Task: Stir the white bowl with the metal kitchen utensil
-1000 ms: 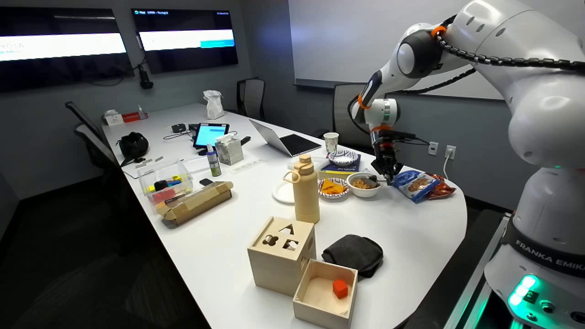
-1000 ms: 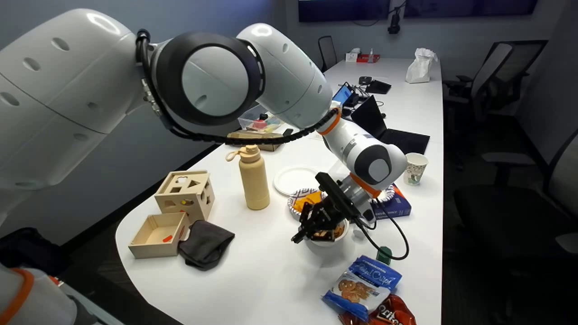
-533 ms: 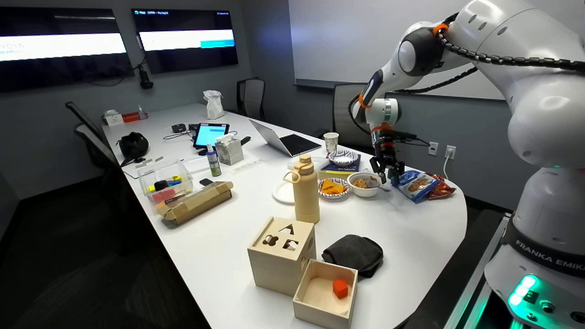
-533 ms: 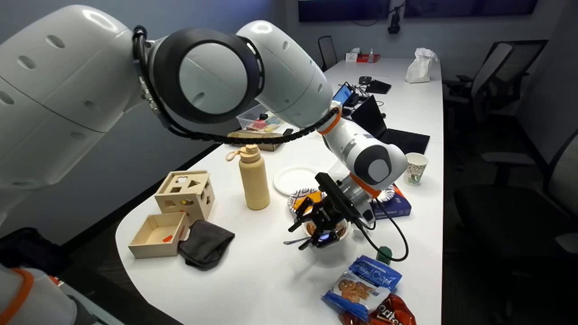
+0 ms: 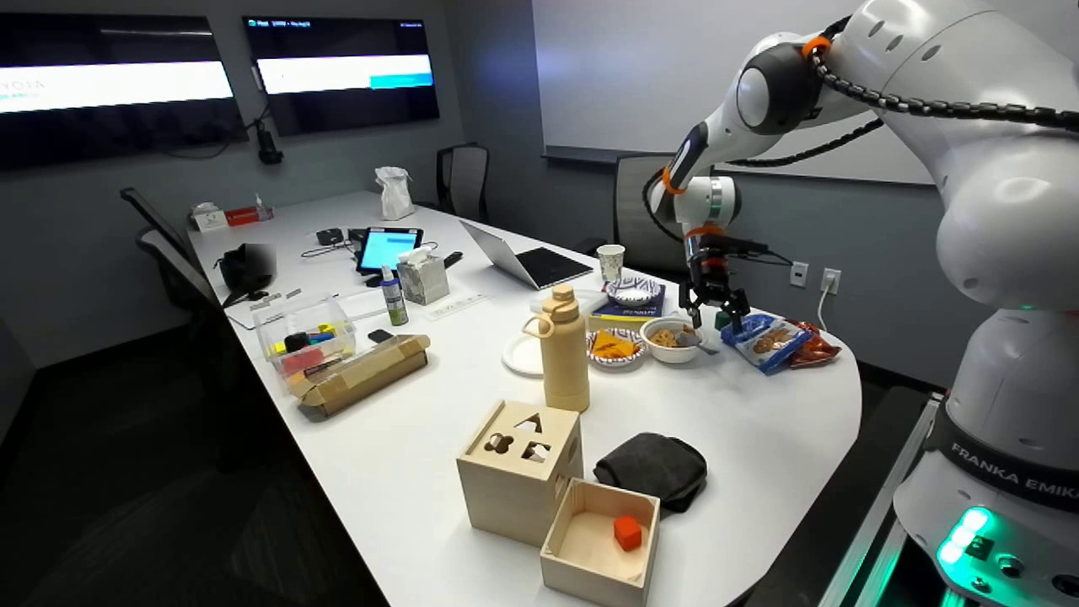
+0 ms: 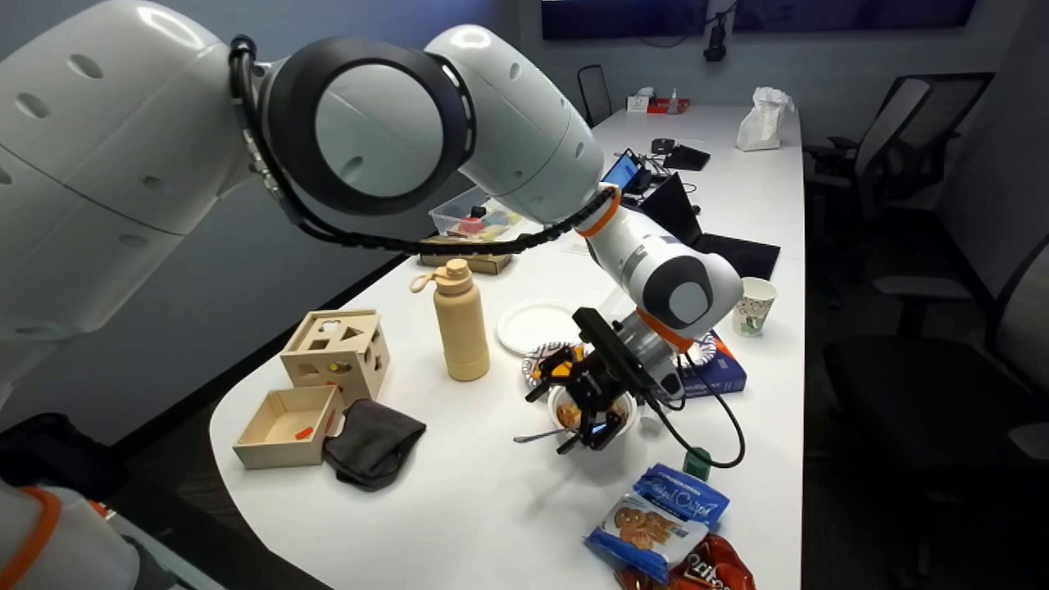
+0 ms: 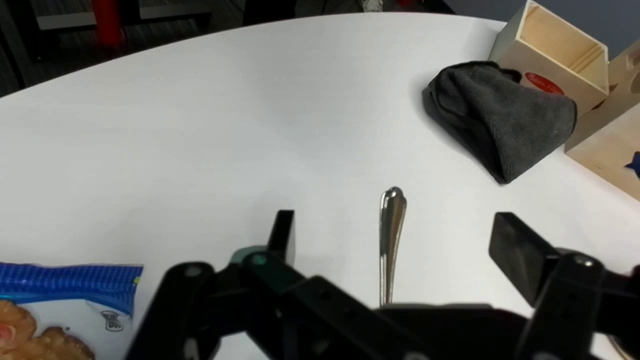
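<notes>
My gripper (image 7: 395, 232) hung released near the white bowl (image 5: 672, 357), its fingers spread wide, with the handle of the utensil (image 7: 392, 225) showing between them in the wrist view. The utensil slanted over the bowl's rim, one end among the food (image 5: 665, 338). Just beside the bowl sat the patterned dish (image 5: 614, 362); on the other side, near it, the blue bag (image 6: 657, 520) overlapped the red bag (image 6: 715, 569). Farther off I saw the bottle (image 6: 462, 328) and the cloth (image 6: 373, 442).

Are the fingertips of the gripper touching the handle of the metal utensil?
Apart. The wrist view shows the handle between the spread fingertips, with white table visible on both sides.
</notes>
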